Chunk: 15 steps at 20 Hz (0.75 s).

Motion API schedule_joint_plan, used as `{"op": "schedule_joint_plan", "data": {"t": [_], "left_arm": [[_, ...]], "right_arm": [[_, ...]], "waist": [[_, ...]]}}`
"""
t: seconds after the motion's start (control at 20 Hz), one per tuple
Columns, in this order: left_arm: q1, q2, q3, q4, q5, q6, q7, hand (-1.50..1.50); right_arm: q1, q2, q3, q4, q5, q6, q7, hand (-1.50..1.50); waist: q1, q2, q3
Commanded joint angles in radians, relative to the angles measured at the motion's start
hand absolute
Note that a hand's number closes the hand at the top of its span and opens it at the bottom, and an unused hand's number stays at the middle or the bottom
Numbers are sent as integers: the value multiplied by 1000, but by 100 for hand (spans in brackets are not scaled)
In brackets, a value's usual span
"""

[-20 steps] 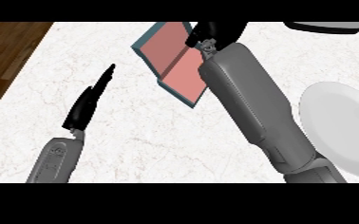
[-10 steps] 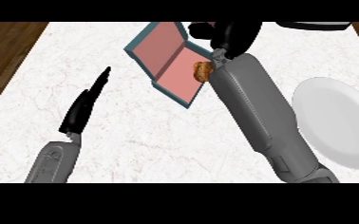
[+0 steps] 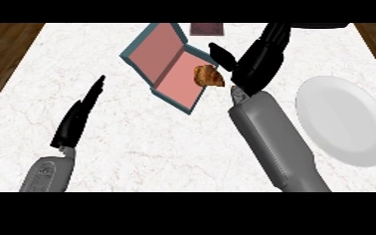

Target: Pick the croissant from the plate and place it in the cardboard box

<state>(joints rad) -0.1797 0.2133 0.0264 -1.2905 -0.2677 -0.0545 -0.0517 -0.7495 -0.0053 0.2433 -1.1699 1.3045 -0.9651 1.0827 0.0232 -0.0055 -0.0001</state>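
The brown croissant [image 3: 209,75] lies at the right edge of the open box [image 3: 165,64], which has a teal rim and a pink inside. My right hand [image 3: 257,59] is just right of the croissant, fingers straight and pointing up, thumb spread toward the box, not holding anything. The white plate [image 3: 341,119] sits bare at the right edge of the counter. My left hand [image 3: 77,117] rests open at the lower left, fingers straight, well apart from the box.
A small dark maroon object [image 3: 207,28] lies at the counter's far edge behind the box. A dark round object [image 3: 323,26] shows at the top right. Brown floor [image 3: 15,45] borders the white marble counter on the left.
My right hand has drawn back to the right, off the box, leaving the croissant lying uncovered in the box's right part. The left hand has barely moved.
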Motion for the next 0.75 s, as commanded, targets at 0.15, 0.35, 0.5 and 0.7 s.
{"op": "schedule_joint_plan", "data": {"t": [0.15,0.35,0.5,0.7], "left_arm": [[25,15,18,-44,14,-8,18,0],[11,23,21,-23,10,-15,-1,0],[64,-1,11,-66,-1,12,9,0],[57,4,19,-73,14,-11,17,0]], "right_arm": [[265,5,57,-200,152,-197,178,-150],[368,5,101,-309,224,-184,212,-150],[503,5,135,-432,266,-129,198,-150],[580,5,197,-494,302,-115,220,-150]], "waist": [[-26,-5,0],[-26,0,0],[-29,-1,0],[-25,2,0]]}}
